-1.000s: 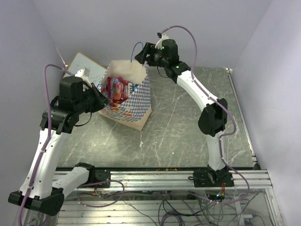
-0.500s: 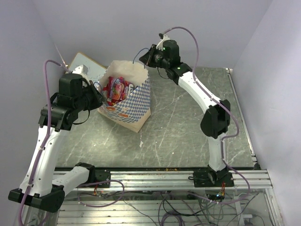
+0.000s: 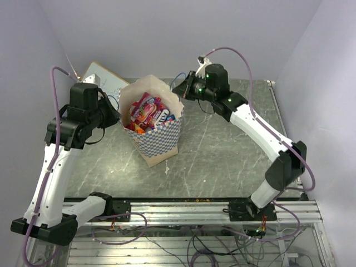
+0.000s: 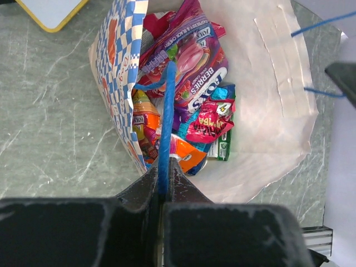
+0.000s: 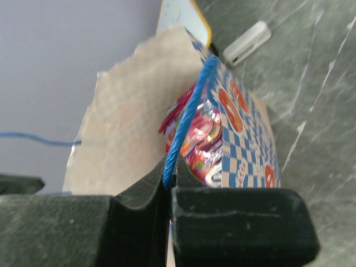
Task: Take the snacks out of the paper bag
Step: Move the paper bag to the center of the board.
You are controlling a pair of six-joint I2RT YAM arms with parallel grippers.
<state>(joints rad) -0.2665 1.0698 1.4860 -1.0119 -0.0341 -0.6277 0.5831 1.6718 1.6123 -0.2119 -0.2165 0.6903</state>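
Observation:
The paper bag [image 3: 161, 142] stands upright on the table with its mouth pulled wide between my two grippers. Several bright snacks [image 3: 147, 111] lie inside: a large red-pink packet [image 4: 189, 61], an orange one [image 4: 186, 157], a small red one [image 4: 211, 123] and a green one [image 4: 223, 146]. My left gripper [image 4: 163, 169] is shut on a blue cord handle [image 4: 167, 105] at the bag's left rim [image 3: 115, 110]. My right gripper [image 5: 168, 178] is shut on the other blue cord handle [image 5: 192, 108] at the right rim [image 3: 179, 92]. The bag's tan inside [image 5: 128, 128] faces the right wrist camera.
A wooden-framed whiteboard [image 3: 100, 78] lies behind the bag at the back left, its corner in the left wrist view [image 4: 53, 8]. A small white block [image 5: 247, 41] lies on the table beside it. The grey marbled table [image 3: 222, 150] stretches to the right and front.
My right gripper has shut on the bag's cord handle and pulled it to the front. The bag has turned with its mouth spread wide. The left gripper has kept its hold.

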